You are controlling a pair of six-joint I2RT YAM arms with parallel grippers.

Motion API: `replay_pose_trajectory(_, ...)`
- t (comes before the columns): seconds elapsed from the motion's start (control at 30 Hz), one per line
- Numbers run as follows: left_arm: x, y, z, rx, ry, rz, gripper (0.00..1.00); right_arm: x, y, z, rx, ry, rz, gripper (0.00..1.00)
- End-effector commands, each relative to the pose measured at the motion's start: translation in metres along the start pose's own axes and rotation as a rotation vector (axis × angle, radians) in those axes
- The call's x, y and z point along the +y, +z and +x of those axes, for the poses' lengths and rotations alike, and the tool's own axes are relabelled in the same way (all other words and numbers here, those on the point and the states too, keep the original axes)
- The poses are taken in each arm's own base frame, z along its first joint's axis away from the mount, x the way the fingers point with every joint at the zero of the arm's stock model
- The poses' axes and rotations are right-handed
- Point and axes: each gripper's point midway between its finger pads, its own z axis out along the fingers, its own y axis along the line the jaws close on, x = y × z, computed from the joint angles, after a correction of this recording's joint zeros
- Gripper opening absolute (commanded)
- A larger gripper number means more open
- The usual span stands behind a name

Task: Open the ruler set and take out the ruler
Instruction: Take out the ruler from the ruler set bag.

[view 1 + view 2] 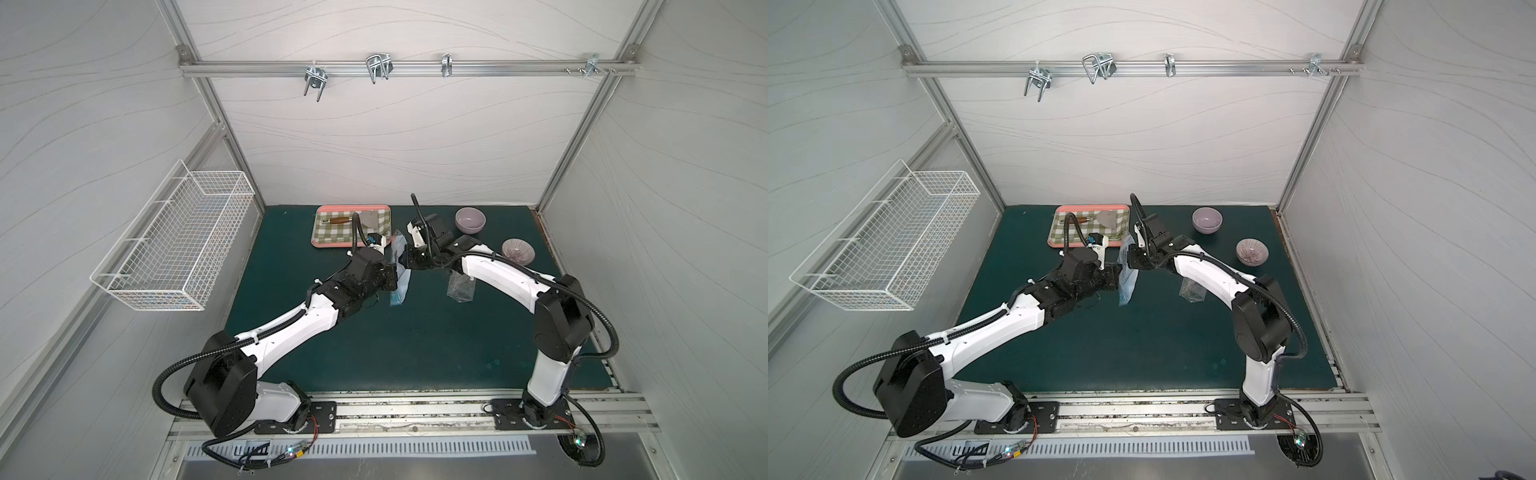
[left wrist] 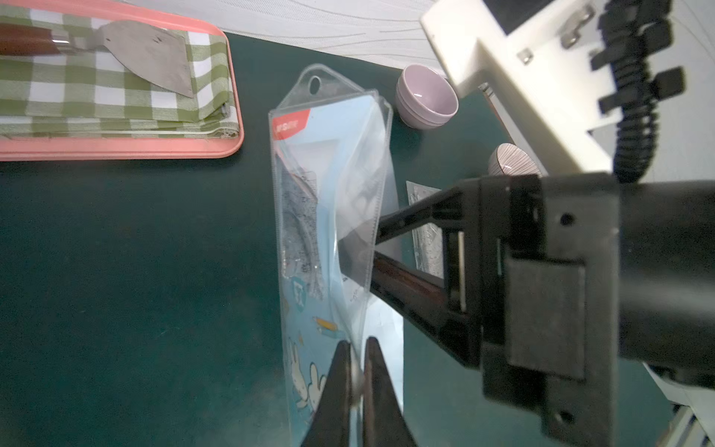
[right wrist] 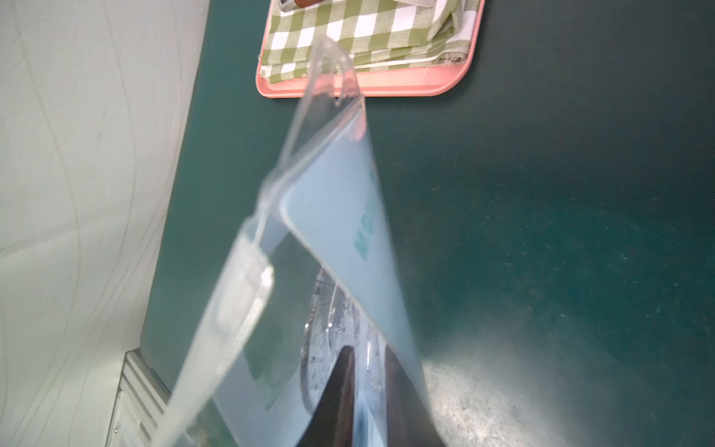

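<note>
The ruler set [image 2: 332,154], a clear pouch with a blue cartoon card, hangs above the green mat at mid-table [image 1: 398,291] [image 1: 1127,289]. My left gripper [image 2: 358,344] is shut on the pouch's edge. My right gripper [image 3: 369,352] reaches into the pouch's open side from the opposite direction. Its fingers [image 2: 410,220] stand slightly apart with clear plastic between them. Clear printed measuring pieces show inside the pouch [image 3: 340,201]. I cannot pick out the ruler among them.
A clear plastic piece [image 1: 460,286] lies on the mat under the right arm. A pink tray [image 1: 320,245] with checked cloth and a spatula sits at the back. Two bowls [image 1: 470,220] [image 1: 517,251] stand back right. A wire basket [image 1: 174,245] hangs on the left wall.
</note>
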Motion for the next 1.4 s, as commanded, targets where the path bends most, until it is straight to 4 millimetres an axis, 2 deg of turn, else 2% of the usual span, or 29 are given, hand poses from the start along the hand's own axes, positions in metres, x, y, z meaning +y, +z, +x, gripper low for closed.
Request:
replay_pose_trajectory(0.0, -0.007, -0.01, -0.033, -0.102, -0.004, -0.013, 0.0, -0.009, -0.005, 0.002, 0.006, -0.032, 0.089, 0.21)
replay_pose_trajectory(0.23, -0.014, -0.007, -0.034, -0.109, -0.004, 0.005, 0.0, -0.021, -0.003, 0.008, 0.044, -0.076, 0.176, 0.23)
replay_pose_trajectory(0.53, -0.016, -0.009, -0.045, -0.139, -0.006, -0.004, 0.0, -0.023, 0.006, 0.025, 0.107, -0.068, 0.162, 0.2)
replay_pose_trajectory(1.0, -0.013, -0.007, -0.051, -0.169, -0.051, -0.025, 0.0, -0.004, 0.013, 0.034, 0.149, -0.017, 0.041, 0.16)
replay_pose_trajectory(1.37, -0.007, -0.006, -0.05, -0.172, -0.076, -0.054, 0.0, -0.004, 0.011, 0.031, 0.133, 0.0, 0.034, 0.09)
